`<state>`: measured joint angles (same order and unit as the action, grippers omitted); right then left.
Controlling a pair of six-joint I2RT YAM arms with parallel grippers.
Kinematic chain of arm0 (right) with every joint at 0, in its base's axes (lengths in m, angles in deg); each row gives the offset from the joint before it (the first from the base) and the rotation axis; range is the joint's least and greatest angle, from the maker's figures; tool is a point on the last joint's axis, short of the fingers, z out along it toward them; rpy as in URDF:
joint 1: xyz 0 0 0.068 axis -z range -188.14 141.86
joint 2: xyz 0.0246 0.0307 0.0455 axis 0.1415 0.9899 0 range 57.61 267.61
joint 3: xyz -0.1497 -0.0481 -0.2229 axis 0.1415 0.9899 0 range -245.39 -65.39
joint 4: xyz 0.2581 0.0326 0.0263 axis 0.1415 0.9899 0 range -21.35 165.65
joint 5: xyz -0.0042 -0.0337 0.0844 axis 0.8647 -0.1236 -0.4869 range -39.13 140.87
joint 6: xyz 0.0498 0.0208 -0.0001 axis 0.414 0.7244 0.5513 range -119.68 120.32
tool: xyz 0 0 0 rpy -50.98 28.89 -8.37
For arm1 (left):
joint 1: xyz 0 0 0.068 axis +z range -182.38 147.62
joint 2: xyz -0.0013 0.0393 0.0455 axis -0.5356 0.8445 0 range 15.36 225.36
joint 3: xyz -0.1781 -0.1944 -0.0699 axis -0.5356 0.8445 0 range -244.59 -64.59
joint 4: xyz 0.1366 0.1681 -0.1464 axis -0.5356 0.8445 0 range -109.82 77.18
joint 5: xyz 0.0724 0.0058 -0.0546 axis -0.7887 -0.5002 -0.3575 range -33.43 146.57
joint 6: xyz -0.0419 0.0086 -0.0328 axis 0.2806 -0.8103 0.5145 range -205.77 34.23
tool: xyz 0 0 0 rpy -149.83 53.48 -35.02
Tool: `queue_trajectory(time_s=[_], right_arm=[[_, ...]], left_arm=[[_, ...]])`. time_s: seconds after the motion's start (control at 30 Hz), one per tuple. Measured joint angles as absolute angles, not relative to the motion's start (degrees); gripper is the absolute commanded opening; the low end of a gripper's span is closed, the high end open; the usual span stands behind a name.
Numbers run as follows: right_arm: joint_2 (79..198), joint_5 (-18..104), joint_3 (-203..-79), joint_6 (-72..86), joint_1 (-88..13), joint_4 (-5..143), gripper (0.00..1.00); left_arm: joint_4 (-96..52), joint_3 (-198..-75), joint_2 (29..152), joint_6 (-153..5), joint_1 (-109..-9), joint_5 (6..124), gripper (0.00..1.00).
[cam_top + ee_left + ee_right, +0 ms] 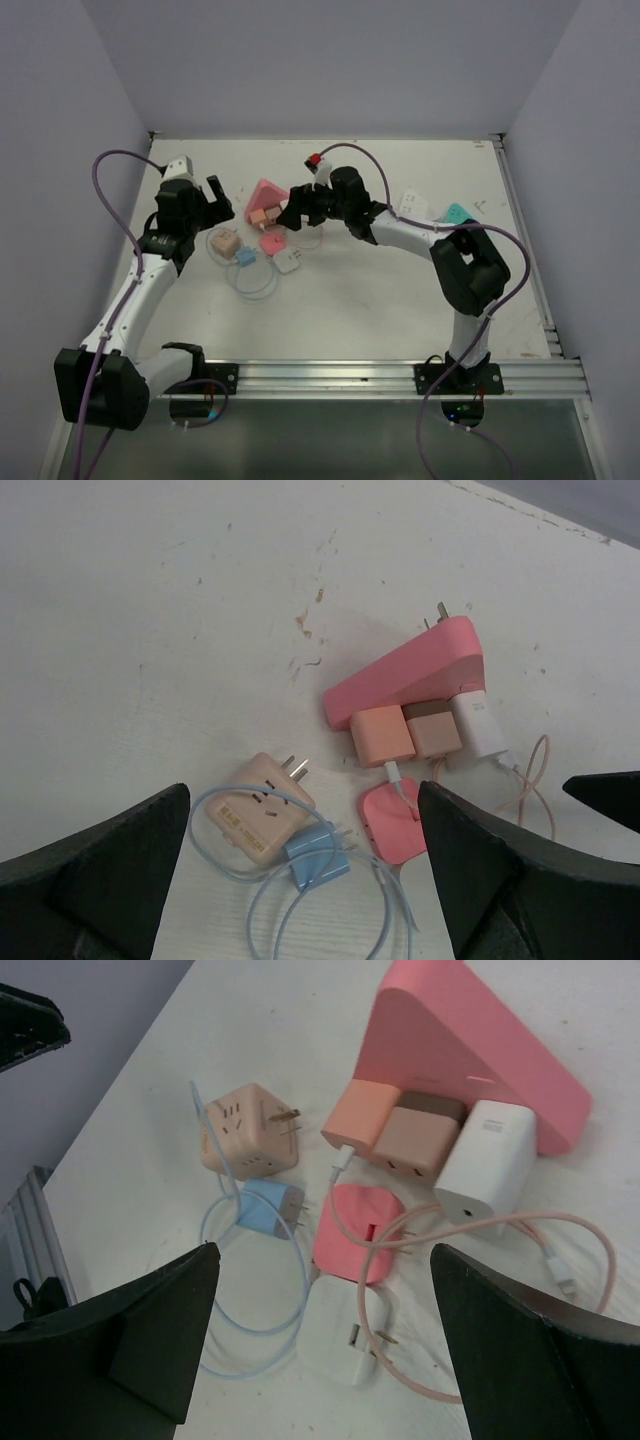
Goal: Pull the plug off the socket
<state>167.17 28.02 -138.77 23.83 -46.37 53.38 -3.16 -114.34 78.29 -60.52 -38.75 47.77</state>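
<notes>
Top external view: we are finding three plugs [264,215] sitting in the pink socket [266,192] on the tabletop [400,300], nothing gripped.
We are seeing the left end effector [221,198] standing wide open and holding nothing, just left of the socket; the right end effector [292,208] is also gaping, empty, at the socket's right edge. The socket is lying flat with the plugs lined up side by side along one face: a peach plug [358,1115], a brown plug [425,1138] and a white plug [485,1160]. Near them a beige cube adapter [245,1130], a blue plug [268,1208], a flat pink charger [345,1245] and a white charger [340,1335] are lying loose among thin cables [545,1222].
</notes>
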Motion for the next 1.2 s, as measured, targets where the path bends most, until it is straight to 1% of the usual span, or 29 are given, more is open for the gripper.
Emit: queue_trajectory(time_s=[0.2,0.37,0.47,0.6,0.87,1.03,1.2], right_arm=[[162.05,32.61,-134.32,21.88,-45.0,54.93,0.9],[156.37,33.79,-129.48,21.03,-44.82,55.48,0.9],[152.91,33.57,-126.12,20.9,-44.82,55.56,0.9],[149.51,33.15,-122.47,20.84,-44.82,55.96,0.9],[142.51,31.38,-117.18,21.34,-44.82,56.66,0.9],[138.82,30.73,-114.91,21.71,-44.82,56.85,0.9],[138.45,30.42,-113.75,22.17,-44.82,57.09,0.9]], left_arm=[[-4.67,-114.56,82.97,-60.69,-38.75,52.36,1.0],[-5.93,-119.57,92.35,-64.21,-38.78,56.93,1.0],[-8.47,-122.5,97.59,-69.55,-38.78,60.32,1.0],[-11.64,-124.53,101.68,-78.18,-38.78,65.23,1.0],[-11.42,-133.14,111.56,-93.28,-38.78,75.64,1.0],[-9.36,-137.51,118.1,-97.7,-38.78,80.42,0.97],[-6.06,-140.05,122.55,-99.93,-38.78,83.68,0.92]])
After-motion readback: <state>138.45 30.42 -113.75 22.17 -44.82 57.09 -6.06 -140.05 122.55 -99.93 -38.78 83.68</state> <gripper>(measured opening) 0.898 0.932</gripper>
